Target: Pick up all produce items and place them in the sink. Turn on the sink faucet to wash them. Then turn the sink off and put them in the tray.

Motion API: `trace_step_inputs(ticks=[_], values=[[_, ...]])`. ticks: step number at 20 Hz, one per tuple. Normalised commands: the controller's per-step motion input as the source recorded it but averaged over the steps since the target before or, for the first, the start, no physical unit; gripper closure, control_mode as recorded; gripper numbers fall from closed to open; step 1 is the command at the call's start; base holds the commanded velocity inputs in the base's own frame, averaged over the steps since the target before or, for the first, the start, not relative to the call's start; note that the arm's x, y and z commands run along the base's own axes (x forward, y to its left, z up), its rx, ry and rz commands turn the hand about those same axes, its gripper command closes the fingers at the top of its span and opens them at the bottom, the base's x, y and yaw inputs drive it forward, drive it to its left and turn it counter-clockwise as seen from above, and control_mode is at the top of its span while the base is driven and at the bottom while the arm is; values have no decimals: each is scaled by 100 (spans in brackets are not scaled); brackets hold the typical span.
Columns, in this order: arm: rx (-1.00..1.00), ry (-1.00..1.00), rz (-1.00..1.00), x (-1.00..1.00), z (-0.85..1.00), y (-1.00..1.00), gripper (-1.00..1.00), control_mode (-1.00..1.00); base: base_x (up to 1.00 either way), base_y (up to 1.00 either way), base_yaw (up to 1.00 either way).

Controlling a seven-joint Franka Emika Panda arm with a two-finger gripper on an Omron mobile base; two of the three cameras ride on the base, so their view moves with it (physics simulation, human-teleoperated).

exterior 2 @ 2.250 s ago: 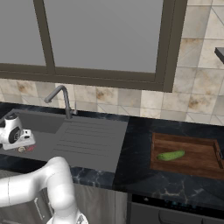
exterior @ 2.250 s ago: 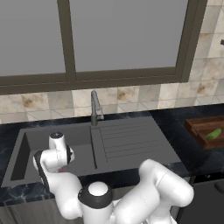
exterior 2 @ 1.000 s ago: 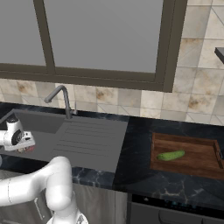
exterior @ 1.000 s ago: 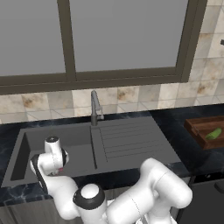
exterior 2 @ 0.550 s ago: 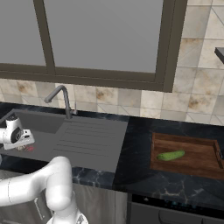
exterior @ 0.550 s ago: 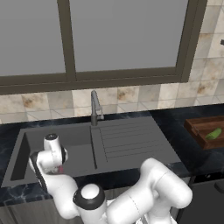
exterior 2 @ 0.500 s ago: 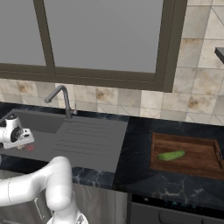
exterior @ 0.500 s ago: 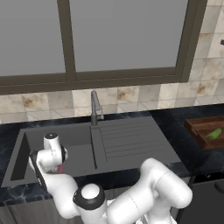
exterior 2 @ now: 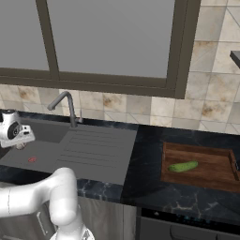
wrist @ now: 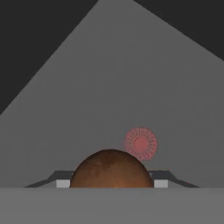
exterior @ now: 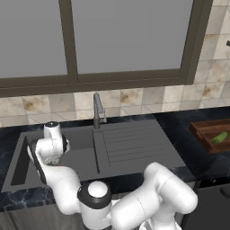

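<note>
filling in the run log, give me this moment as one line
stage: retrieving washed produce | gripper: shut on round brown item, over sink basin | cucumber: in wooden tray | faucet: no water seen

The dark marble table (exterior 2: 145, 140) holds a grey sink (exterior 2: 93, 154) at left and a wooden tray (exterior 2: 206, 176) at right.

no readable text, labels or numbers anywhere

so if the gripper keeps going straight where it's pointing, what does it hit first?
The sink floor, likely near the red drain mark. The gripper is shut on the brown round item, which would probably touch down first; depth is unclear.
</note>
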Motion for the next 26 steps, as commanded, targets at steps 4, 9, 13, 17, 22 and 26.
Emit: trace_step_inputs(ticks=[4, 9, 13, 17, 22, 26], values=[[0, 0, 0, 0, 61, -41, 100, -100, 0, 0, 0], [1, 0, 0, 0, 69, -52, 100, -100, 0, 0, 0], [1, 0, 0, -21, 68, -56, 100, -100, 0, 0, 0], [2, 0, -1, -64, 52, -46, 100, -100, 0, 0, 0], [0, -2, -4, -84, 26, -32, 100, -100, 0, 0, 0], [0, 0, -8, -79, 29, -39, 100, -100, 0, 0, 0]])
